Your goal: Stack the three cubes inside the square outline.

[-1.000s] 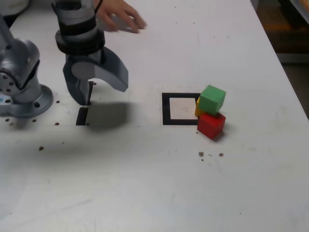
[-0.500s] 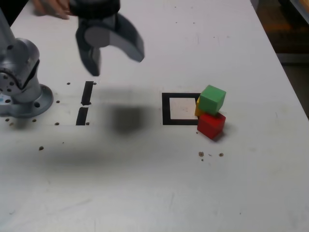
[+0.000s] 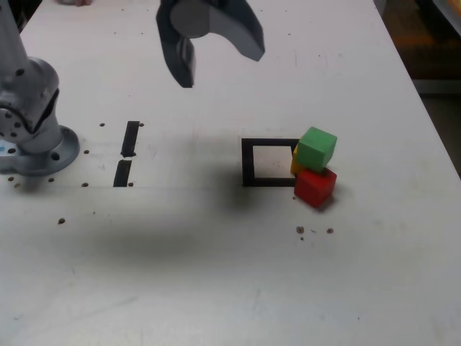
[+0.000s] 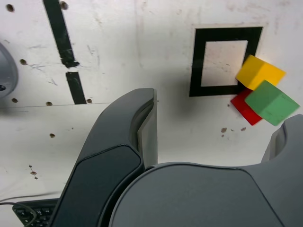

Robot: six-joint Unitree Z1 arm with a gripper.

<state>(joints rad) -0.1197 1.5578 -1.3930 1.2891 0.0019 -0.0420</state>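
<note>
The three cubes sit in a clump touching the right side of the square outline (image 3: 248, 163) in the exterior view. The green cube (image 3: 317, 148) rests tilted on top of the red cube (image 3: 315, 187) and the yellow cube (image 3: 295, 161), which is mostly hidden behind them. My gripper (image 3: 220, 68) hangs high above the table, up and to the exterior view's left of the outline, open and holding nothing. The wrist view looks down past both fingers (image 4: 142, 127) at the outline (image 4: 196, 61), the yellow cube (image 4: 259, 71), the green cube (image 4: 271, 102) and the red cube (image 4: 241, 106).
Two short black tape strips (image 3: 130, 138) (image 3: 122, 173) lie near the arm's grey base (image 3: 32, 137) at the exterior view's left. Small dark specks (image 3: 314, 231) dot the white table near the red cube. A person's hand (image 3: 72, 2) shows at the top left edge.
My gripper has risen and travelled to the exterior view's right, from over the tape strips toward the outline. The person's hand has pulled back to the top left. The cubes have not moved.
</note>
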